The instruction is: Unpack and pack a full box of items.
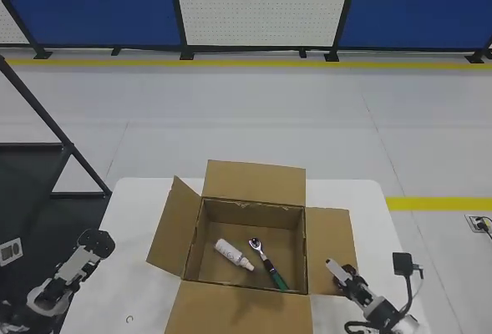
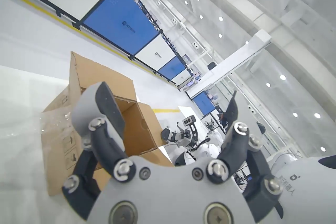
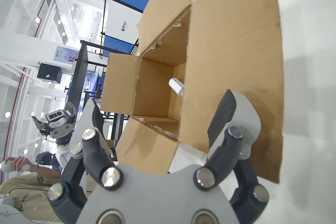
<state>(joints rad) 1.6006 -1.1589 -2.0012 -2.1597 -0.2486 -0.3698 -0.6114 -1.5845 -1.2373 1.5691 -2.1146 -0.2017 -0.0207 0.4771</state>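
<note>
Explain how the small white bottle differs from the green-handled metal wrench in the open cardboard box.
The small white plastic bottle is short and stout; the metal ratchet wrench is longer and slimmer. The bottle is white all over; the wrench has a shiny head and dark green handle. Both lie flat, side by side, on the floor of the open brown cardboard box.

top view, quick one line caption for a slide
Open cardboard box on a white table holding a white bottle and a ratchet, left gripper and right gripper open at its sides.
</note>
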